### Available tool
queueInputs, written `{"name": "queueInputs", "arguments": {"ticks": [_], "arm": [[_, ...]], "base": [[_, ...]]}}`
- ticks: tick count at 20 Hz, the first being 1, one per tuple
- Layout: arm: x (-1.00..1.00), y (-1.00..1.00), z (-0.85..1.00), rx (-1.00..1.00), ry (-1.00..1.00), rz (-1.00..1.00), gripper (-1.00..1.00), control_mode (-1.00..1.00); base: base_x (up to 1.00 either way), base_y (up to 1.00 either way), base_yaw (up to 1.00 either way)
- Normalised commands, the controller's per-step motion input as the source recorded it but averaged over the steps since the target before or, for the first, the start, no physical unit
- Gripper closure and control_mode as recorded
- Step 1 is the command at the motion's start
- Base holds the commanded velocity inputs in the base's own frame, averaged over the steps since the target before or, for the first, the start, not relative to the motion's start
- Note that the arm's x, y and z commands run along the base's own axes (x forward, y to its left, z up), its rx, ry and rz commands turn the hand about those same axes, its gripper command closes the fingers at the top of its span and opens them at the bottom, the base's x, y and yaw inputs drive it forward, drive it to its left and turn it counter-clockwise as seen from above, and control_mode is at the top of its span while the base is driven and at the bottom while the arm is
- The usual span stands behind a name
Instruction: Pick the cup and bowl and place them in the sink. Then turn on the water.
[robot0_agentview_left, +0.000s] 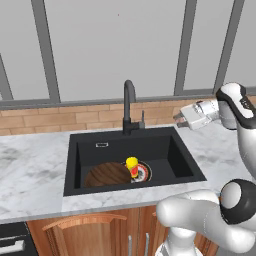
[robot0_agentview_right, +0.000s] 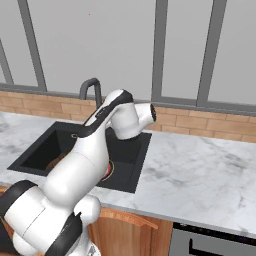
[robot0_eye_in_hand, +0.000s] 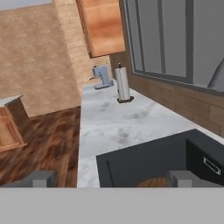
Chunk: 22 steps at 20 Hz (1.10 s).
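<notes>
The black sink (robot0_agentview_left: 172, 150) holds the dark wooden bowl (robot0_agentview_left: 106, 175) on its floor. The small yellow cup (robot0_agentview_left: 132, 164) stands right of the bowl, over the drain. My gripper (robot0_agentview_left: 177, 120) hovers above the sink's back right corner, level with the black faucet (robot0_agentview_left: 129, 105) and to its right, pointing left. In the hand view the fingertips (robot0_eye_in_hand: 41, 178) stand wide apart and the gripper (robot0_eye_in_hand: 113, 179) is open with nothing between them, above the sink (robot0_eye_in_hand: 144, 162). A brown sliver of the bowl (robot0_eye_in_hand: 153, 183) shows there. Water is out of view.
Marble counter (robot0_agentview_left: 30, 170) runs on both sides of the sink, with a brick backsplash (robot0_agentview_left: 50, 117) and windows behind. Far along the counter stand a paper towel roll (robot0_eye_in_hand: 123, 84) and a small grey appliance (robot0_eye_in_hand: 102, 78). My own arm (robot0_agentview_right: 90, 150) covers much of the sink (robot0_agentview_right: 35, 150) in the right base view.
</notes>
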Motion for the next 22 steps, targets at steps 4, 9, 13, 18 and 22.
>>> {"name": "queueInputs", "arguments": {"ticks": [4, 9, 13, 18, 22], "arm": [[0.21, 0.04, -0.11, 0.0, -0.01, 0.0, -1.0, -1.0], [0.24, 0.07, -0.06, 0.0, 0.0, 0.0, -1.0, -1.0], [0.3, 0.0, -0.11, 0.0, 0.0, 0.0, -1.0, -1.0], [0.33, -0.08, -0.12, 0.0, 0.0, 0.0, -1.0, -1.0], [0.32, -0.03, -0.14, 0.0, 0.0, 0.0, -1.0, -1.0]], "base": [[0.0, 0.0, 0.0], [0.0, 0.0, 0.0], [0.0, 0.0, 0.0], [0.0, 0.0, 0.0], [0.0, 0.0, 0.0]]}}
